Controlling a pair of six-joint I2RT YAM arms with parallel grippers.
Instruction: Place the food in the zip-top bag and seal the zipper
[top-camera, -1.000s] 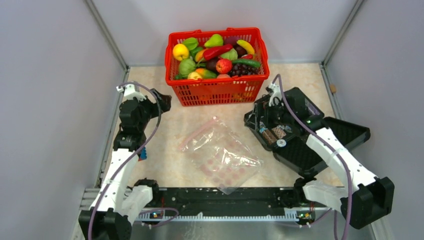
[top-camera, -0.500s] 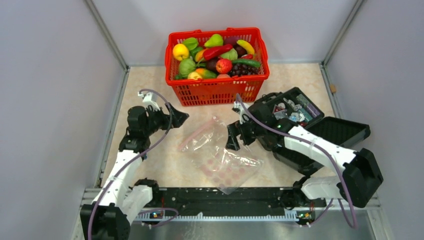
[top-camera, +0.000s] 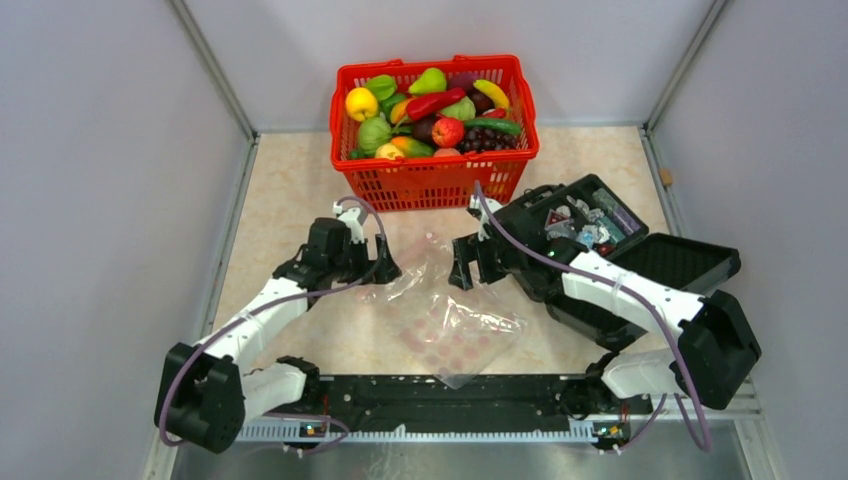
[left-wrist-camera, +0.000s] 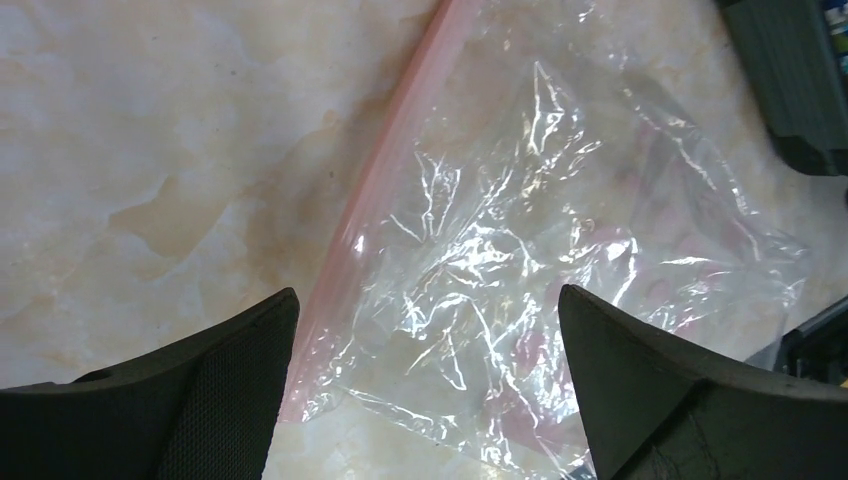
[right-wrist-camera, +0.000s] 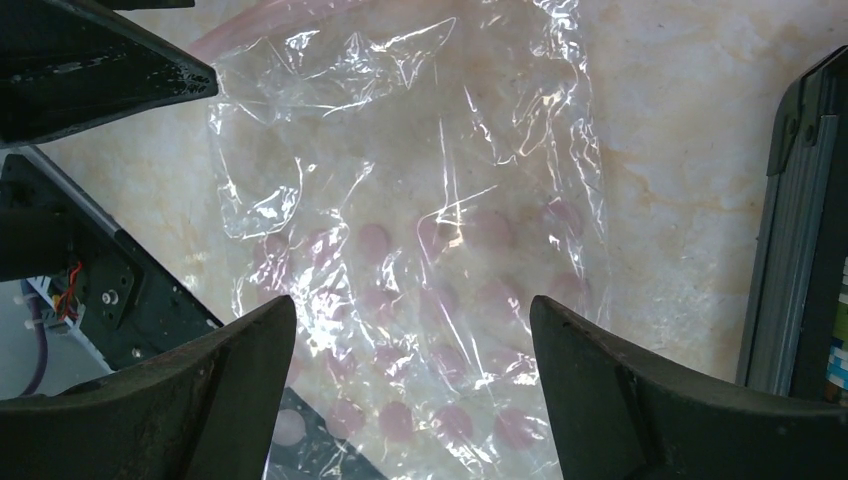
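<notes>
One bag lies flat and empty on the table, its zipper along the left edge. Two grippers, left and right, both spread wide and holding nothing, flank its far end, judged ready to part the mouth. To the right of them is one case, and beyond them one basket holding all the food, a dozen-odd pieces.

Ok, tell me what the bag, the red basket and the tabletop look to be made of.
The zip-top bag: thin clear plastic film, glossy; it creases sharply and throws bright glints. The basket: probably rigid moulded plastic, uniform red with an open lattice wall. The tabletop: beige marble-patterned surface with a slight sheen; real stone or printed laminate, cannot tell.
</notes>
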